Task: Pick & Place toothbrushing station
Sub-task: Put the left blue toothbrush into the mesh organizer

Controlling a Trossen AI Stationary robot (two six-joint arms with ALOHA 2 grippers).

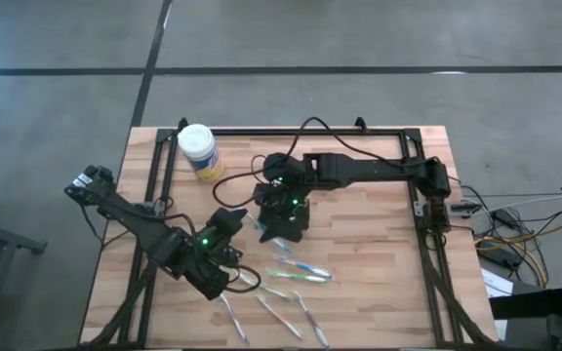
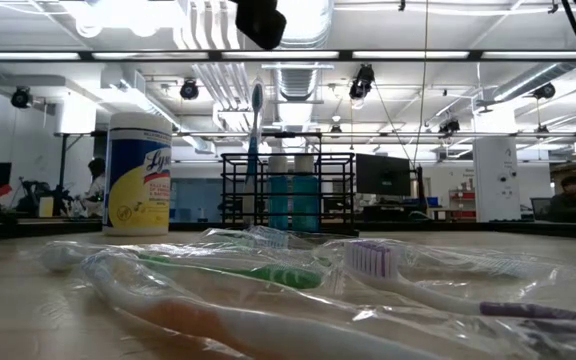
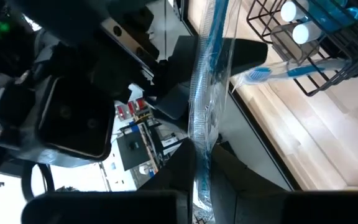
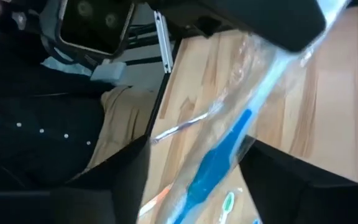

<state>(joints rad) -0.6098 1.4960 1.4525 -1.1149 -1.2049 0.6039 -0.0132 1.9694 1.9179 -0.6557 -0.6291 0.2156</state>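
Observation:
My left gripper [image 1: 240, 226] is shut on a blue toothbrush in a clear wrapper [image 3: 205, 74], held above the table just left of the black wire caddy [image 1: 297, 228]. My right gripper [image 1: 273, 210] hovers over the caddy's near-left side, open. Its fingers stand on either side of the same wrapped toothbrush [image 4: 219, 155]; I cannot tell whether they touch it. The caddy [image 2: 230, 190] holds blue bottles with white caps [image 3: 298, 31]. Another blue toothbrush [image 2: 256, 130] stands in it, head [image 3: 258, 74] sticking out. My left gripper [image 3: 201, 186] pinches the wrapped toothbrush between its two fingers at one end of the package [image 3: 199, 155]. The package runs straight out from the fingers toward the right gripper. It is lifted clear of the table.
A yellow jar with a white lid [image 1: 199, 152] stands at the far left. Several wrapped toothbrushes [image 1: 301, 273] lie loose on the wood toward the near edge, and they fill the low view's foreground [image 2: 228, 270]. A black frame [image 1: 418, 136] borders the table.

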